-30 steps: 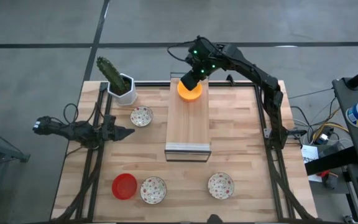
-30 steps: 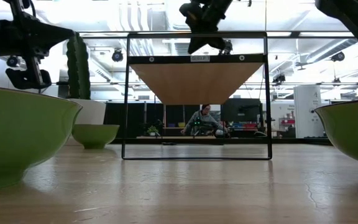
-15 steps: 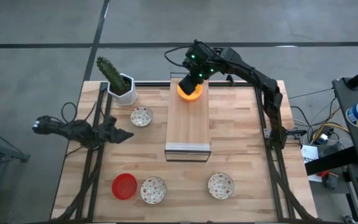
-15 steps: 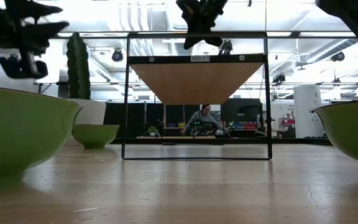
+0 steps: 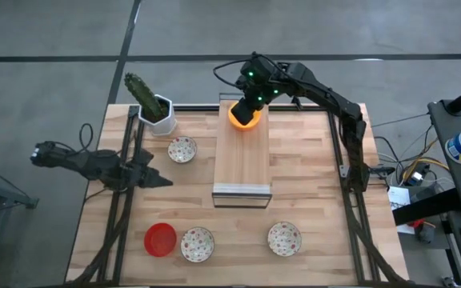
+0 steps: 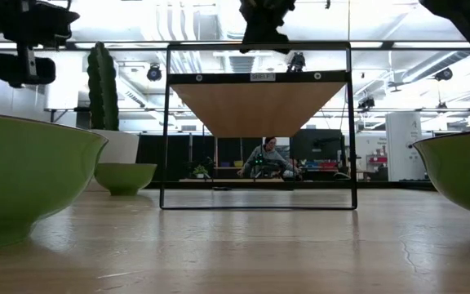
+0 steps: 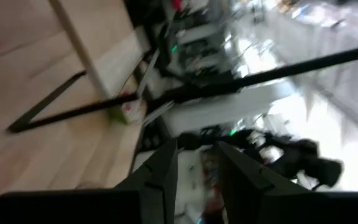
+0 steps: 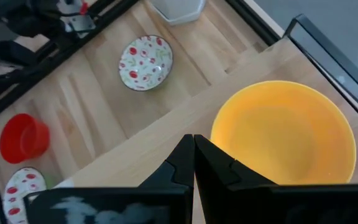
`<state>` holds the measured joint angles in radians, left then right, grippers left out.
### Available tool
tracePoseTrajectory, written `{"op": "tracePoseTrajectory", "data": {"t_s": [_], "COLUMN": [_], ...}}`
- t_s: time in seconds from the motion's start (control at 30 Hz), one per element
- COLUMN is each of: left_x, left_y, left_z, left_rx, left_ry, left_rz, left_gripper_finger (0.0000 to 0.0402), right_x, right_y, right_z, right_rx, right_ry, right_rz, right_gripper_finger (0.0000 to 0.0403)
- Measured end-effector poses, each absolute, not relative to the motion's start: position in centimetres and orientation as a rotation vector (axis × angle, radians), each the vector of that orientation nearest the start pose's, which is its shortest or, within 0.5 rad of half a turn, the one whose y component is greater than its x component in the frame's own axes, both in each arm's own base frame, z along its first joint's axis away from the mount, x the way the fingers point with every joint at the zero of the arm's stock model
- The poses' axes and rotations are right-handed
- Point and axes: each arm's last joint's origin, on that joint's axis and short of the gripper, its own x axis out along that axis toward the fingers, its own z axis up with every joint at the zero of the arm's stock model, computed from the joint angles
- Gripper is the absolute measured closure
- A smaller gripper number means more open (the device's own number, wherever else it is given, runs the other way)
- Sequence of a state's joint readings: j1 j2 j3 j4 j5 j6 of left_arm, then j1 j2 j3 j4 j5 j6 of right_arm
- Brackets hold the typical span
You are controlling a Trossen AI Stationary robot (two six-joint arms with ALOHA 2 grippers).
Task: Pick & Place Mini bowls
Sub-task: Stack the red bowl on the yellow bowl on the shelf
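1. While it sits at the far end of the raised wooden platform (image 5: 243, 156), the small round orange-yellow bowl (image 5: 243, 117) lies close to that platform's far edge, with the rest of the board bare.
2. The right gripper (image 5: 248, 106) hangs just above the bowl's far rim, its two dark fingers (image 8: 185, 163) pressed together and holding nothing; in the right wrist view the bowl (image 8: 283, 132) lies free beside the fingertips.
3. A white floral bowl (image 5: 182, 150) rests on the table left of the platform, near the white pot with the green cactus (image 5: 154, 106) at the far left corner.
4. Along the near edge sit the plain red bowl (image 5: 160, 239) and a second floral bowl (image 5: 197, 244), just beside each other, and a third floral bowl (image 5: 284, 238) well apart to the right.
5. The left gripper (image 5: 157, 180) hovers over the wooden table (image 5: 310, 176) by its left edge, fingers (image 7: 160, 177) parted and empty.
6. Open tabletop lies between the platform and the right edge, and between the platform's near end and the near bowls.
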<state>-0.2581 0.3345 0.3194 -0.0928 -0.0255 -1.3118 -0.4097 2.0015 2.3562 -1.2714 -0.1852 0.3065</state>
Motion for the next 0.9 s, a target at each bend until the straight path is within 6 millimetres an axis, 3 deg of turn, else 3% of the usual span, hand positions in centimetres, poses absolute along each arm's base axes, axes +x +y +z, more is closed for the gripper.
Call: {"op": "tracePoseTrajectory", "data": {"t_s": [0.47,0.9], "left_x": [13.0,14.8], "left_y": [-4.4,-7.2], "left_z": [25.5,23.8], "left_rx": [-1.084,-0.785], "left_ry": [0.692,1.01], "left_rz": [-0.108,-0.154], "left_gripper_finger": [0.0301,0.0301], "right_x": [34.1,33.9], "right_y": [-13.4,-10.8], "right_z": [44.4,45.8], "right_rx": [0.533,0.532], "right_ry": [0.747,0.701], "right_rz": [-0.318,-0.264], "right_gripper_finger": [0.0394,0.0394]}}
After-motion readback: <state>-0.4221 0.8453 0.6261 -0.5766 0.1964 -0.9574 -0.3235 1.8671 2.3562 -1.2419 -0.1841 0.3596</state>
